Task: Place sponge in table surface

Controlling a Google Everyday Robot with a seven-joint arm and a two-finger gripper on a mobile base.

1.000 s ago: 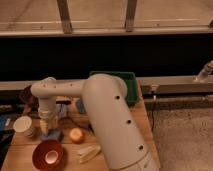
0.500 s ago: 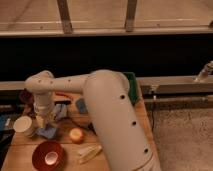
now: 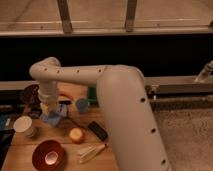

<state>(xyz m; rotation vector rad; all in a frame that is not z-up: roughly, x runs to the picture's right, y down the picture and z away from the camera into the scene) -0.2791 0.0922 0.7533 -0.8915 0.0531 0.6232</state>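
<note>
My gripper (image 3: 50, 111) hangs from the white arm over the left part of the table surface (image 3: 60, 135), a light-brown wooden top. It is shut on the sponge (image 3: 53, 119), a small blue pad that shows just below the fingers, over the wood. I cannot tell whether the sponge touches the table. The arm's wrist hides the sponge's upper part.
A red bowl (image 3: 48, 155) sits at the front left, with an orange ball (image 3: 76, 135) and a black block (image 3: 98, 131) to its right. A white cup (image 3: 24, 126) stands left of the gripper and a blue cup (image 3: 81, 105) right of it. The arm covers most of the green tray (image 3: 92, 95).
The arm's elbow has swung right and the forearm has stretched out. The gripper with the sponge has stayed over the table's left part, moving up in the picture.
</note>
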